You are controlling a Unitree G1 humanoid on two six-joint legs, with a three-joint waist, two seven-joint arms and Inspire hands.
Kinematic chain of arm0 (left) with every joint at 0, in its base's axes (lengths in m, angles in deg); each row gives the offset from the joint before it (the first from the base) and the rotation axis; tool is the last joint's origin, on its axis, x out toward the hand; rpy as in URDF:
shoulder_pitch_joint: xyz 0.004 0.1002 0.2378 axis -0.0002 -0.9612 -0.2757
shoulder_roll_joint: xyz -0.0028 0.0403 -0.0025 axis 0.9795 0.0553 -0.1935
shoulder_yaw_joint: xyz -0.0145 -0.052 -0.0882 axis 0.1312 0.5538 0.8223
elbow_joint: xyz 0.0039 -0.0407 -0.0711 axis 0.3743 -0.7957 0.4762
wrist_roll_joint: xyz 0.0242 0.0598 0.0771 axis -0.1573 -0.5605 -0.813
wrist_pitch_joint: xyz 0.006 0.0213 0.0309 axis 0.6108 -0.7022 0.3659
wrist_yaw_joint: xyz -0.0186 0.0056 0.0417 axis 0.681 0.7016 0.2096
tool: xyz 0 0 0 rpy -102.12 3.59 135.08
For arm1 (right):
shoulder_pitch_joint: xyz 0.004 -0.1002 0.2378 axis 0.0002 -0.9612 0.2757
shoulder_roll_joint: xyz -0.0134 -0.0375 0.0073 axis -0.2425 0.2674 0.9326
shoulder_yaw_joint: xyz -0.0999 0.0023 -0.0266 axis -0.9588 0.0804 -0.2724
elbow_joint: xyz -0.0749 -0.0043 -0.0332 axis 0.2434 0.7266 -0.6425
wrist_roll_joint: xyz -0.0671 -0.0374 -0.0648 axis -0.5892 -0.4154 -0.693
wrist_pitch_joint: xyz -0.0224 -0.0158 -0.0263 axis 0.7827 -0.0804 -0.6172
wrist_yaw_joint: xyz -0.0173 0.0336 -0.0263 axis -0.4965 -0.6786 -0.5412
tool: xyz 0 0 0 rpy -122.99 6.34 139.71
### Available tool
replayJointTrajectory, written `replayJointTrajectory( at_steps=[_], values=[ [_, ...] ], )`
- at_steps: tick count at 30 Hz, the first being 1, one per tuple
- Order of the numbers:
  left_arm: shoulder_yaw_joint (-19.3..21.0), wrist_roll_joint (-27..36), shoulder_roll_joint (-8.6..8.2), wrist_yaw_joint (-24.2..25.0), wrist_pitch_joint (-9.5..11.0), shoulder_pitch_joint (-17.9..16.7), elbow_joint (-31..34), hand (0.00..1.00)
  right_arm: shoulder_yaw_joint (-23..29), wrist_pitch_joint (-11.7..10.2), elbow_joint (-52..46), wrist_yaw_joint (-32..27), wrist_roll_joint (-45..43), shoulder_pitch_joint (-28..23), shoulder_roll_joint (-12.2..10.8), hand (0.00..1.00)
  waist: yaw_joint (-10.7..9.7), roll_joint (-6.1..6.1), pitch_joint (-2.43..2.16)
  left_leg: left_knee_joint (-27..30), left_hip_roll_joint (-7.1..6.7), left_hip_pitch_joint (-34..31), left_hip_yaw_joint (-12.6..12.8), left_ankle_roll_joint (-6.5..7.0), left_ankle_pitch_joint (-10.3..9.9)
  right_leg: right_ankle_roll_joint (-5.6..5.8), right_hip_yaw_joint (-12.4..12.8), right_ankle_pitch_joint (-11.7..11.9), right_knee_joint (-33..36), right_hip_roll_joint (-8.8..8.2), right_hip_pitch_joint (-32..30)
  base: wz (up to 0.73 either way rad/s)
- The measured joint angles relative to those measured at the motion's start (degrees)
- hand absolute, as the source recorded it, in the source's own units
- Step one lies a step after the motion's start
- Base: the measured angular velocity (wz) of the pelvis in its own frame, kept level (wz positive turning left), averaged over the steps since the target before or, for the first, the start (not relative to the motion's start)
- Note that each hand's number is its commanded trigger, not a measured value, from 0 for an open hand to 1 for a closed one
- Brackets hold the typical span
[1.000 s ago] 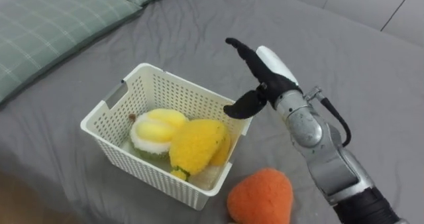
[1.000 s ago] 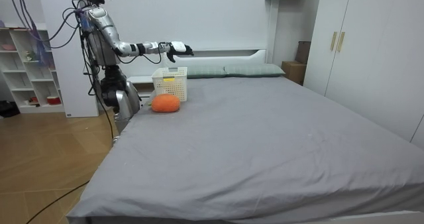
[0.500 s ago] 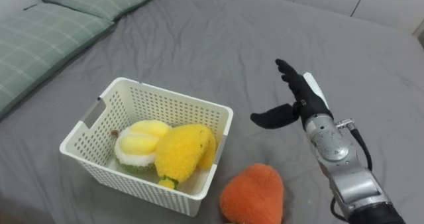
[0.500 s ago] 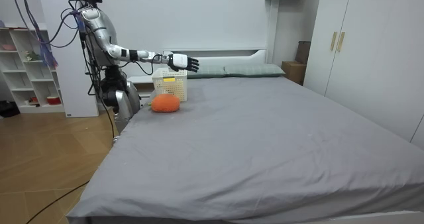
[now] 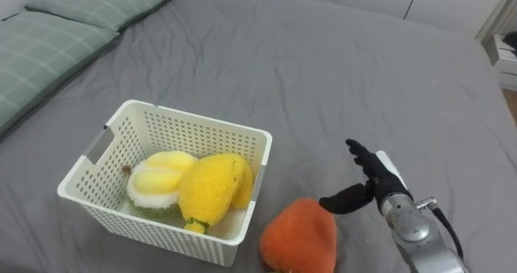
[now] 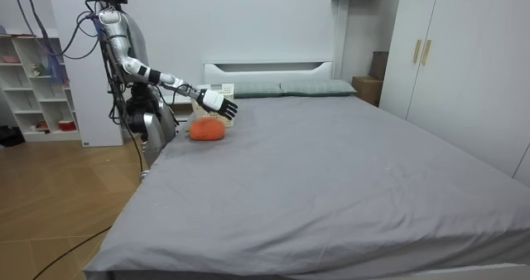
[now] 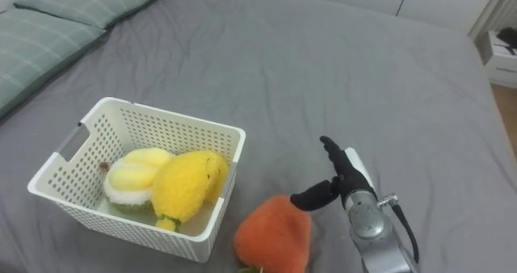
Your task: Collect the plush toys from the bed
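A white perforated basket (image 5: 103, 173) (image 7: 73, 161) (image 6: 211, 104) rests on the grey bed (image 5: 323, 71). Inside lie a yellow plush toy (image 5: 207, 188) (image 7: 183, 184) and a paler yellow-and-white plush toy (image 5: 157, 176) (image 7: 133, 174). An orange plush toy (image 5: 299, 237) (image 7: 273, 234) (image 6: 207, 128) lies on the sheet just right of the basket. My right hand (image 5: 370, 184) (image 7: 341, 180) (image 6: 220, 103) hovers open a little right of the orange toy, fingers straight and thumb spread toward it, holding nothing.
Green checked pillows (image 5: 48, 39) (image 7: 44, 14) lie at the bed's head, to my upper left. A white bedside unit (image 5: 505, 47) shows past the bed's far edge. In the room view I stand at the bed's corner, with shelves (image 6: 37, 89) behind and a wardrobe (image 6: 464, 65) opposite.
My right hand has come down from above the basket's rim and moved right, now low beside the orange toy. The camera has shifted, sliding the basket leftward in view.
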Motion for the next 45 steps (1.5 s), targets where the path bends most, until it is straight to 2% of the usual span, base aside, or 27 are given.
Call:
replayJointTrajectory(
  at_steps=[8,11,17,22,23,25,26,27,29,30,39,45],
  values=[
    [-1.45,0.06,-0.26,0.00,-0.14,-0.12,-0.30,0.00,-2.71,0.20,2.73,2.53,-1.50,-0.83,-0.81,0.00,-0.46,-0.18,-0.08,0.01,-0.04,-0.62,-0.25,0.03,-0.04,0.02,-0.58,-0.01,-0.01,-0.02,-0.43,0.02],
    [-2.03,0.07,-0.38,0.00,-0.13,-0.61,-0.28,0.00,-2.88,0.15,3.79,3.65,-2.25,-0.87,-0.89,0.00,-0.45,-0.18,-0.08,0.22,-0.09,-0.86,-0.68,0.04,-0.04,0.05,-1.56,-0.03,-0.02,-0.16,-0.33,0.09],
    [-2.22,0.16,-1.01,0.00,-0.36,-2.25,-0.24,0.00,-3.83,0.19,6.65,5.95,-7.77,-1.07,-1.43,0.00,-0.19,-0.03,0.00,0.43,-0.13,-1.07,-1.18,0.03,-0.06,0.10,-1.90,-0.07,-0.06,-0.14,-0.26,0.03],
    [-2.46,2.70,-1.88,0.00,-0.64,-3.61,-0.78,0.00,-4.57,0.96,7.74,7.21,-8.91,-1.07,-2.36,0.00,1.15,-0.07,0.09,1.07,-0.33,-1.41,-1.76,-0.09,-0.30,-0.11,-2.08,-0.66,-0.10,-0.15,-0.12,0.04],
    [-2.48,3.43,-1.94,-0.01,-0.82,-3.58,-1.41,0.00,-4.86,0.91,7.84,7.57,-8.91,-1.06,-2.69,0.02,1.23,-0.13,0.09,1.15,-0.42,-1.38,-1.99,-0.13,-0.32,-0.15,-2.29,-0.87,-0.19,-0.17,0.08,0.14],
    [-2.52,3.48,-2.03,-0.01,-0.94,-3.49,-2.33,0.00,-4.85,0.88,8.30,7.81,-8.88,-1.05,-3.30,0.34,1.28,-0.22,0.12,1.28,-0.89,-1.38,-2.62,-0.15,-0.32,-0.09,-2.99,-1.08,-0.72,-0.23,0.51,0.18],
    [-2.69,3.54,-2.10,-0.01,-0.96,-3.49,-2.46,0.00,-4.84,0.78,8.78,7.91,-8.87,-1.03,-3.51,0.44,1.30,-0.29,0.07,1.30,-0.88,-1.40,-2.99,-0.15,-0.32,-0.05,-3.37,-1.12,-0.94,-0.27,0.53,0.16],
    [-2.99,3.61,-2.20,-0.01,-0.97,-3.63,-2.71,0.00,-4.82,0.76,9.14,7.89,-8.83,-0.99,-3.52,0.58,1.62,-0.30,0.07,1.30,-0.86,-1.47,-3.24,-0.15,-0.32,0.01,-3.51,-1.20,-0.97,-0.31,0.57,0.11],
    [-3.11,4.02,-2.41,-0.01,-0.98,-3.59,-3.11,0.00,-4.82,0.75,9.84,7.79,-8.57,-0.85,-3.52,0.91,2.37,-0.33,0.05,1.29,-0.87,-1.65,-3.25,-0.15,-0.32,0.01,-3.55,-1.21,-1.02,-0.31,0.58,0.02],
    [-3.18,4.98,-2.44,-0.01,-0.98,-3.55,-3.14,0.00,-4.83,0.75,10.07,7.62,-8.47,-0.81,-3.52,1.00,2.52,-0.38,0.06,1.30,-0.90,-1.83,-3.29,-0.15,-0.32,0.01,-3.58,-1.20,-1.02,-0.30,0.60,0.00],
    [-4.20,8.95,-2.35,-0.01,-2.52,-2.93,-4.05,0.00,-5.47,1.44,12.60,6.91,-8.96,-0.14,-3.63,1.00,2.57,-0.53,0.17,1.28,-0.98,-1.85,-3.45,-0.17,-0.34,0.02,-3.51,-1.21,-1.04,-0.29,0.70,0.00],
    [-4.92,9.77,-2.32,-0.01,-2.62,-2.69,-4.05,0.00,-7.01,1.41,12.61,8.23,-8.97,-0.10,-3.88,1.00,2.50,-0.52,0.27,1.27,-1.00,-1.93,-3.46,-0.18,-0.35,0.03,-3.53,-1.22,-1.07,-0.29,0.63,0.00]
  ],
)
